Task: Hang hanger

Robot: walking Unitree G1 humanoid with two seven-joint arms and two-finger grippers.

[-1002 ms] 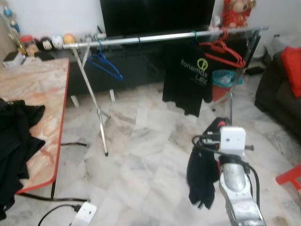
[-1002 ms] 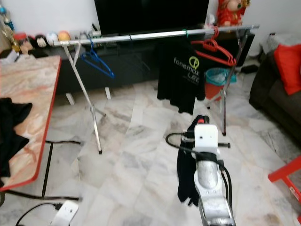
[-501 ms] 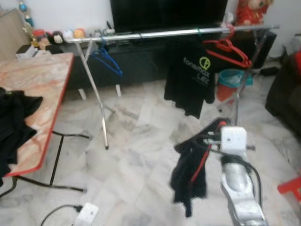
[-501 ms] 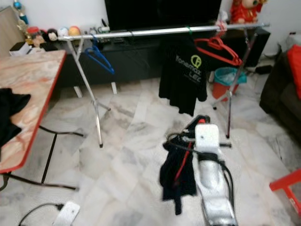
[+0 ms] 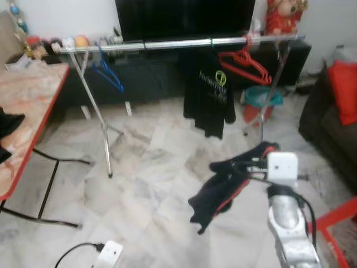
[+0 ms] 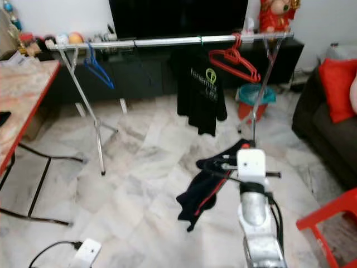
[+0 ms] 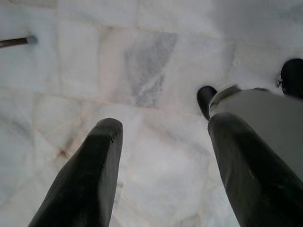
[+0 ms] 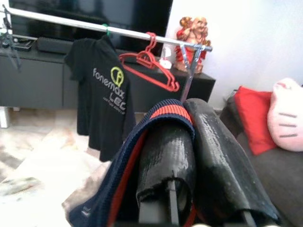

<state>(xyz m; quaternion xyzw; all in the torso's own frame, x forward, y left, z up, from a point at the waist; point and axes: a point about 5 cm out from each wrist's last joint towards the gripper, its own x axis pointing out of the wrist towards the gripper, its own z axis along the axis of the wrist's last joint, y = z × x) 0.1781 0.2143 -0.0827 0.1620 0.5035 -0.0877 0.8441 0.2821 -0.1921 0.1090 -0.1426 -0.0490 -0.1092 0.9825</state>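
My right gripper (image 5: 249,163) is shut on a dark navy garment (image 5: 216,188) with red trim, held out over the marble floor. In the right wrist view the navy collar (image 8: 163,116) drapes over one black finger (image 8: 165,156). The garment flares out to the left below the arm. Ahead stands a silver clothes rail (image 5: 167,43) with a black printed T-shirt (image 5: 207,95), red hangers (image 5: 245,61) and a blue hanger (image 5: 106,72). My left gripper (image 7: 161,156) hangs open above the floor.
A red-edged marble table (image 5: 28,111) with black cloth (image 5: 6,124) stands at the left. A white part of my left arm shows above the floor. A dark sofa with a red cushion (image 5: 341,89) and a red stool (image 5: 340,220) are at the right. A bin (image 5: 257,100) sits behind the rail.
The view has shifted, with the table sliding out to the left. The garment, which hung straight down beside my right arm, has swung out to the left.
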